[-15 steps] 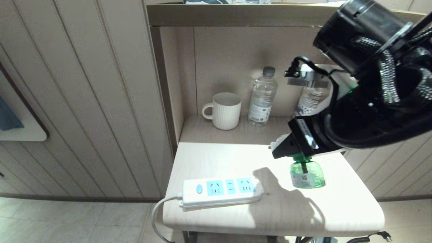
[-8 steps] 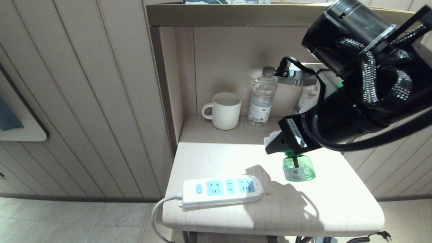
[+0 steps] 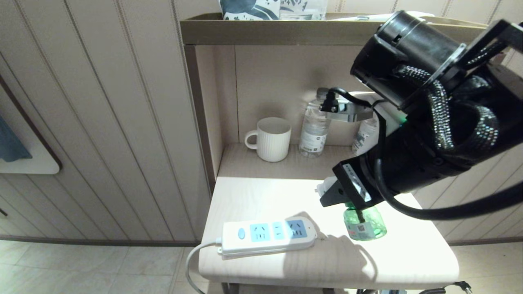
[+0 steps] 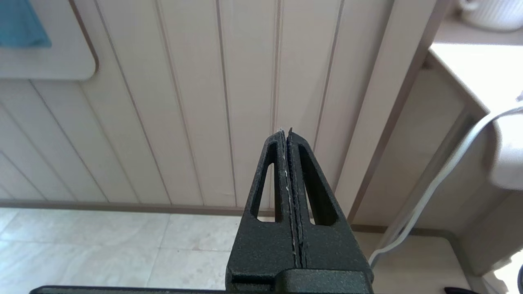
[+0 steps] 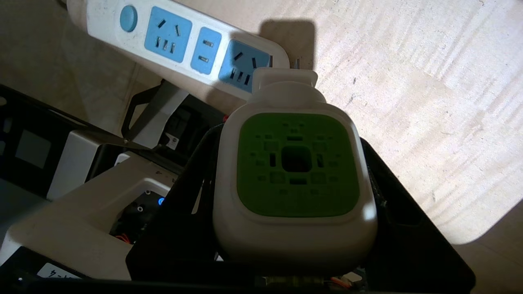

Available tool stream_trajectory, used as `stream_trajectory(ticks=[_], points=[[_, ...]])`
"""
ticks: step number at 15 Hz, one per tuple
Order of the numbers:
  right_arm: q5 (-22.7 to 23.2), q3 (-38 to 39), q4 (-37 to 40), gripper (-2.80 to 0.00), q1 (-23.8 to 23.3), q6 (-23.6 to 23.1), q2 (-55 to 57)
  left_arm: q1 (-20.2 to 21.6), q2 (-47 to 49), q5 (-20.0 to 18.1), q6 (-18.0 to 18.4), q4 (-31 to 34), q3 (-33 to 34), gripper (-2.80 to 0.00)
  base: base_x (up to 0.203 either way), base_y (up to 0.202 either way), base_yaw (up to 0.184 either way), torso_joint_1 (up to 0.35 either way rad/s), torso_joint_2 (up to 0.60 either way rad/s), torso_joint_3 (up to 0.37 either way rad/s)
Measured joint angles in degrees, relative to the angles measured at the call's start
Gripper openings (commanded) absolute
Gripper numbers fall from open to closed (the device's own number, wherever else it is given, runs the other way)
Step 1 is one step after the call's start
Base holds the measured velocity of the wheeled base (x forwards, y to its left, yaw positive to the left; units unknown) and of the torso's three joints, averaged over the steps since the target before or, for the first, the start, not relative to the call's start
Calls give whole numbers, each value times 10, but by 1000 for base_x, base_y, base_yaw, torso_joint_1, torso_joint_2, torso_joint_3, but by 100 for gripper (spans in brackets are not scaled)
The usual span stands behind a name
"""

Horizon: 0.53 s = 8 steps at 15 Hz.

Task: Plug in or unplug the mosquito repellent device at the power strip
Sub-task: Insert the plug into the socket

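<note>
My right gripper (image 3: 338, 192) is shut on the mosquito repellent device (image 3: 363, 226) and holds it just above the table, a little right of the power strip (image 3: 267, 236). The green bottle hangs below the black fingers (image 3: 351, 185). In the right wrist view the device (image 5: 294, 175) shows its green top, with the right gripper (image 5: 294, 183) clamped on both white sides. Its plug end and prongs (image 5: 296, 63) point at the end of the power strip (image 5: 184, 45), by the last blue socket. All three sockets are empty. My left gripper (image 4: 286, 134) is shut on nothing, parked low beside the table.
The pale table (image 3: 408, 261) has a recessed shelf behind it with a white ribbed mug (image 3: 269, 139) and two clear water bottles (image 3: 312, 126) (image 3: 363, 134). The strip's cord (image 3: 192, 261) hangs off the table's left front edge. Panelled wall stands on the left.
The right arm has carried the device left, closer to the strip's end. The whole head view has shifted down a little. The grip is unchanged, and the left arm is still.
</note>
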Motion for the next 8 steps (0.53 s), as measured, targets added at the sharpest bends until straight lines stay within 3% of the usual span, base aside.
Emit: stream_trajectory(ticks=[8], points=[[4, 6, -3, -280, 0, 5, 62, 0, 0, 0, 0, 0, 0, -280, 0, 0, 0, 226, -504, -278]])
